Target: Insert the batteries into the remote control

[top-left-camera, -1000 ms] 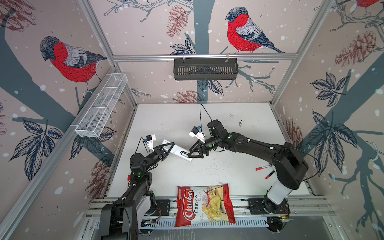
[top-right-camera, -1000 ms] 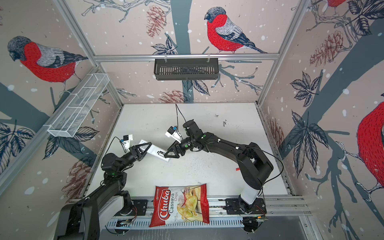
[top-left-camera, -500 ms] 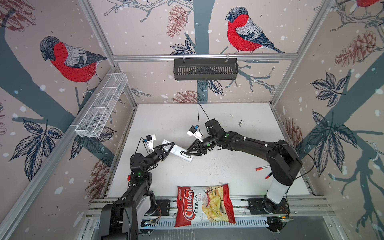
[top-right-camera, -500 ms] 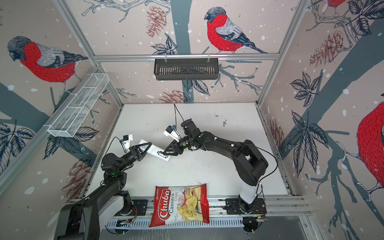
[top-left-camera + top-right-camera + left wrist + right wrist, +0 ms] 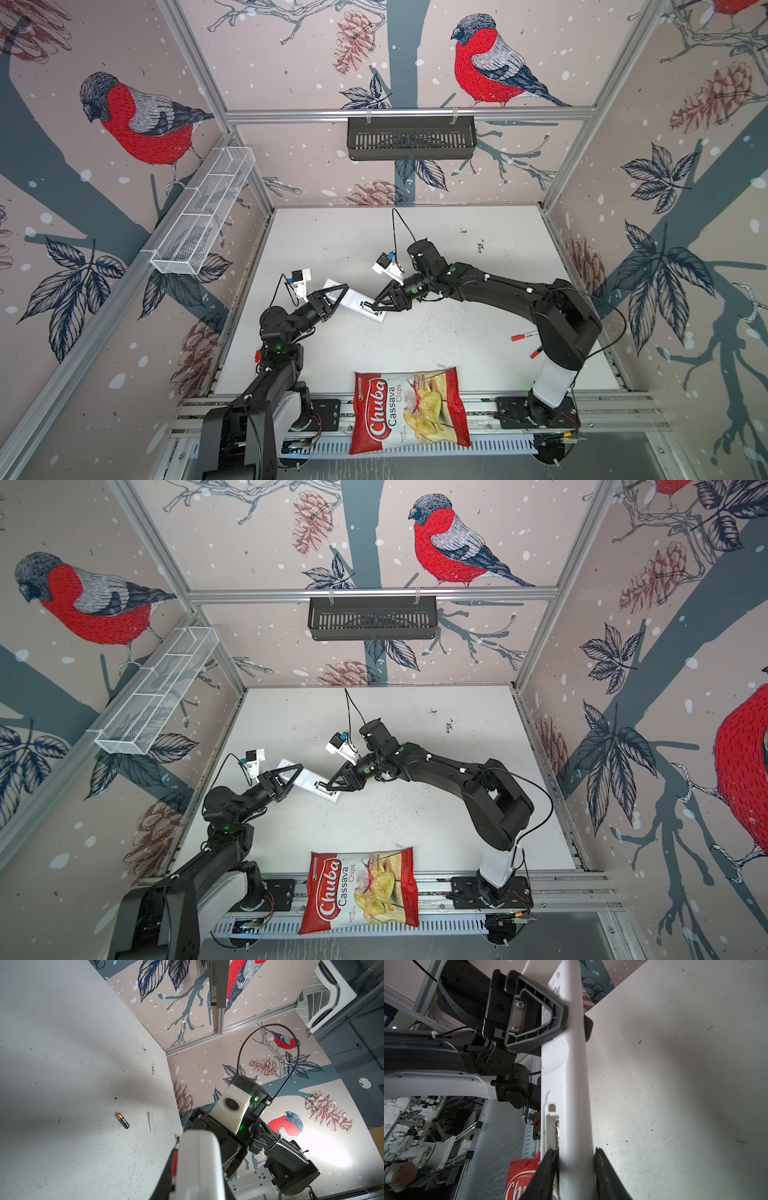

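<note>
1. The left gripper (image 5: pixel 337 293) was clamped on the remote control (image 5: pixel 356 300), holding it above the table (image 5: pixel 415 340) left of centre, probably to steady it.
2. The right gripper (image 5: pixel 369 306) pinched its other end, beside the battery slot.
3. One battery (image 5: pixel 122 1120) lay loose on the table.

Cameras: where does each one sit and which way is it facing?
Top views: high above the front rail, looking down on the table; both arms show, left gripper and right gripper on the remote control.
Left wrist: behind the left gripper, looking along the remote at the right arm's wrist camera; a battery lies on the table.
Right wrist: behind the right gripper, looking along the remote at the left gripper; its fingers flank the remote.
Shared: all show the remote; top and right wrist views, the chips bag.
</note>
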Robot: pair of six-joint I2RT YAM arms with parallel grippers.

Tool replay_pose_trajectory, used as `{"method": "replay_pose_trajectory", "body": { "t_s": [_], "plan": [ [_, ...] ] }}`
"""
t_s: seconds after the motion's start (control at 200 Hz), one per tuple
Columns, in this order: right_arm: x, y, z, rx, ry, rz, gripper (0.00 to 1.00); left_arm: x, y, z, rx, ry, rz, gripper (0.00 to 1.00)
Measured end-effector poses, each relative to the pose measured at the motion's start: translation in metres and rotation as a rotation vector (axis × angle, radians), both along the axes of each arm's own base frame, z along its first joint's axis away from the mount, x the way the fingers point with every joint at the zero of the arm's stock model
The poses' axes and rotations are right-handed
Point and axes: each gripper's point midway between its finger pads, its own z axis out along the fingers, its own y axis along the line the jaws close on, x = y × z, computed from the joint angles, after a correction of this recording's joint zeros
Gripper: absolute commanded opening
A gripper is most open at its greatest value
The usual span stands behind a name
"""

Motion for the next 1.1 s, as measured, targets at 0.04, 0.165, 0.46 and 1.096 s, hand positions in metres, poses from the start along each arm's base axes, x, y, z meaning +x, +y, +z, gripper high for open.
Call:
{"method": "replay_pose_trajectory", "body": {
  "t_s": [0.04, 0.165, 0.46, 1.096],
  "plan": [
    [0.000, 0.000, 0.000, 0.001, -0.003, 0.000, 0.29, 0.000, 0.000, 0.000, 0.000, 0.000, 0.000, 0.00],
    [0.000, 0.000, 0.000, 0.002, -0.015, 0.007, 0.41, 0.000, 0.000, 0.000, 0.000, 0.002, 0.000, 0.00],
    [0.017, -0.020, 0.025, 0.027, -0.080, -0.078, 0.65, 0.001, 0.000, -0.002, 0.012, 0.006, 0.002, 0.00],
    [0.106, -0.108, -0.094, -0.534, -0.265, -0.551, 0.47, 0.021, 0.004, 0.013, 0.211, 0.035, -0.007, 0.00]
  ]
}}
